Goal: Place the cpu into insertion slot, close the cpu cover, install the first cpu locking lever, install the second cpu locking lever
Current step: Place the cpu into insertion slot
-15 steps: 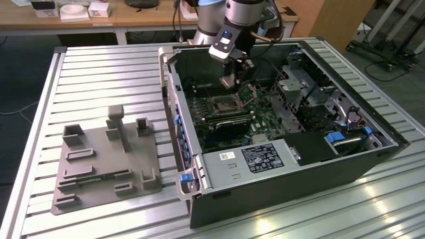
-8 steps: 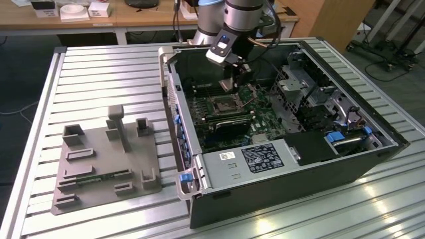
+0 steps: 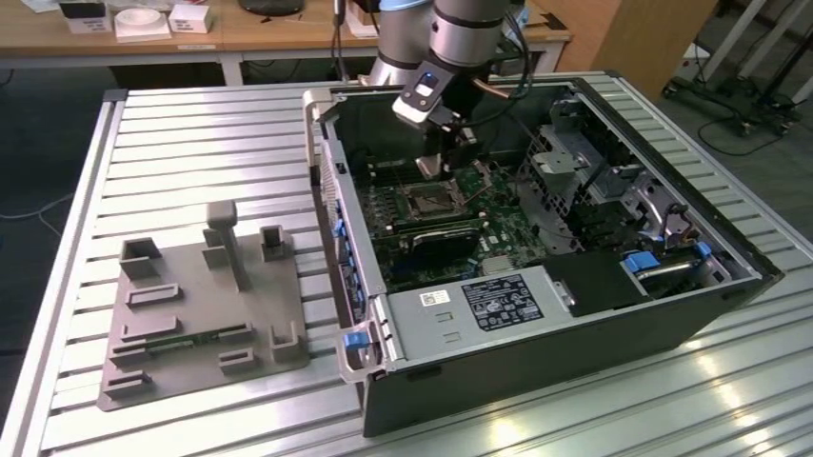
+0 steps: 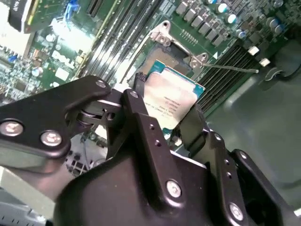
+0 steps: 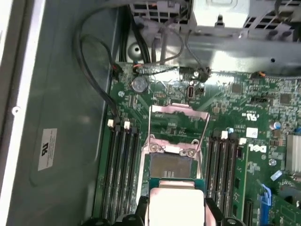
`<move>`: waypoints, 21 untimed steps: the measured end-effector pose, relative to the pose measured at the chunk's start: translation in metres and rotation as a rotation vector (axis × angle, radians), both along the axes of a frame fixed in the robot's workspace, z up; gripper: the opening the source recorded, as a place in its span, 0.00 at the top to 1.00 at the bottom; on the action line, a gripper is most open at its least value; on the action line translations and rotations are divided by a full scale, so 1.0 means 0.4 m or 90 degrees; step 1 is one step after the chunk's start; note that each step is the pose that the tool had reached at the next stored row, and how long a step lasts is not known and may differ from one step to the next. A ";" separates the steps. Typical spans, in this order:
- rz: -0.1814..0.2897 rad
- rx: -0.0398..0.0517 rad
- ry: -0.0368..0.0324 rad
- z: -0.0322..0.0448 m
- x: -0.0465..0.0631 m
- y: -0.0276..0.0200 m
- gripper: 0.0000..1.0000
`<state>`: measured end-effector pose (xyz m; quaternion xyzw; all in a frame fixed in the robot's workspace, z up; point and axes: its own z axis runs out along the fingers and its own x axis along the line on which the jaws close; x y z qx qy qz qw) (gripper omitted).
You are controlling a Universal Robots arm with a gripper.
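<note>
My gripper (image 3: pixel 432 164) hangs inside the open computer case (image 3: pixel 572 324), just above the motherboard's insertion slot (image 3: pixel 426 200). It is shut on the cpu (image 4: pixel 171 101), a square chip with a silvery top, pinched by its edges between the black fingers (image 4: pixel 195 123). In the first wrist view the cpu (image 5: pixel 176 202) hovers beside the insertion slot (image 5: pixel 171 165), whose dark pin field lies bare. The cpu cover (image 5: pixel 178 111), a thin silvery frame, stands flipped open on the slot's far side. In the second wrist view the insertion slot (image 4: pixel 181 52) shows partly behind the chip.
Black memory slots (image 5: pixel 123 165) run along both sides of the socket. Cables (image 5: pixel 94 80) and a drive cage (image 3: pixel 572 162) crowd the case. A grey fixture plate (image 3: pixel 190 305) lies on the slatted table at the exterior view's left.
</note>
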<state>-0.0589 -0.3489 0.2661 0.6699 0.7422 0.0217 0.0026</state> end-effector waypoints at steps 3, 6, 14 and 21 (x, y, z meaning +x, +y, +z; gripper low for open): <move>-0.007 0.0001 0.0059 -0.011 0.003 0.004 0.46; -0.023 0.0001 0.0072 -0.024 0.003 0.006 0.46; -0.050 0.0003 0.0089 -0.061 0.017 0.011 0.46; -0.057 0.0002 0.0125 -0.092 0.030 0.012 0.46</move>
